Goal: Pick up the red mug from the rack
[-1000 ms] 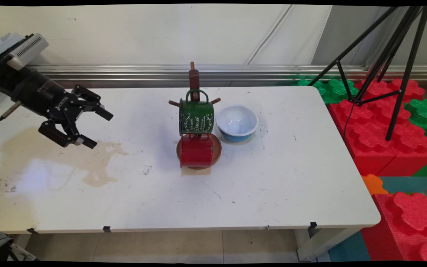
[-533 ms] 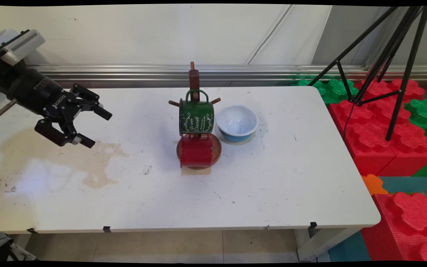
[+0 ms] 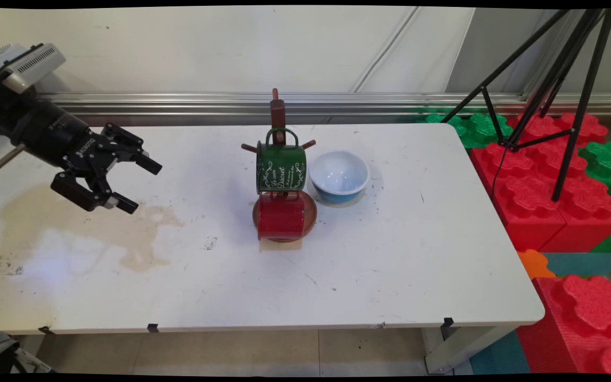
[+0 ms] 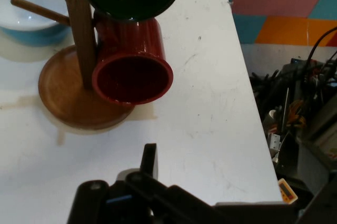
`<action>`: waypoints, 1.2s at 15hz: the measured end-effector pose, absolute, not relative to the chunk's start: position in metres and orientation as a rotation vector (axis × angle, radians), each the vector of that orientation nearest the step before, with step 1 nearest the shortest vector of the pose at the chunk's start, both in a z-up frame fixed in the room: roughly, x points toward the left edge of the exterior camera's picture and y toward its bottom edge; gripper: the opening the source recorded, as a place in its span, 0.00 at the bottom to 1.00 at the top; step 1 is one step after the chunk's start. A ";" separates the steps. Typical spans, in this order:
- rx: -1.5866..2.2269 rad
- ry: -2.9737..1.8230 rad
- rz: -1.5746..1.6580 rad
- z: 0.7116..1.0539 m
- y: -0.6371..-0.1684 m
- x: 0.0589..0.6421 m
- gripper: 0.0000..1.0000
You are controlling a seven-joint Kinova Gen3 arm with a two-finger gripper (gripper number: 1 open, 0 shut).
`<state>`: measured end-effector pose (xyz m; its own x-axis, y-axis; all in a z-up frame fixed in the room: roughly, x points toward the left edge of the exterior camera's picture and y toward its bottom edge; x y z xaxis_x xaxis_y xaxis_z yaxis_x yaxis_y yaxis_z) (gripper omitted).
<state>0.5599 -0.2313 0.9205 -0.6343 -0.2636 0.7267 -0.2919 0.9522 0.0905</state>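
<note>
Main view: black pincer [image 3: 138, 184] wide open, empty, above stained white table [image 3: 390, 265], far from glossy enamel mugs [image 3: 281, 192].

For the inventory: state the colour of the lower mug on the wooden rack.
Red: the lower mug hangs under the green mug; clearest in the main view.

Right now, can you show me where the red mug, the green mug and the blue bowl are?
red mug [image 3: 281, 217], main view, on its side wall.
green mug [image 3: 281, 168], main view, on its lettered side wall.
blue bowl [image 3: 339, 174], main view, on its pale inside.
</note>
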 end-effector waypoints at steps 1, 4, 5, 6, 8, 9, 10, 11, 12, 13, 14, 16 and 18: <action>0.396 -2.284 0.043 0.917 -0.231 0.559 1.00; 0.416 -2.271 0.039 0.909 -0.231 0.553 1.00; 0.422 -2.268 0.038 0.907 -0.231 0.551 1.00; 0.430 -2.263 0.036 0.903 -0.232 0.548 1.00; 0.442 -2.256 0.035 0.898 -0.233 0.544 1.00; 0.450 -2.251 0.035 0.894 -0.235 0.540 1.00; 0.461 -2.244 0.035 0.890 -0.237 0.537 1.00; 0.471 -2.238 0.036 0.887 -0.238 0.534 1.00; 0.479 -2.234 0.036 0.885 -0.239 0.531 1.00; 0.490 -2.228 0.035 0.880 -0.241 0.528 1.00; 0.502 -2.221 0.035 0.875 -0.242 0.525 1.00; 0.519 -2.214 0.034 0.866 -0.245 0.517 1.00; 0.532 -2.208 0.033 0.856 -0.248 0.509 1.00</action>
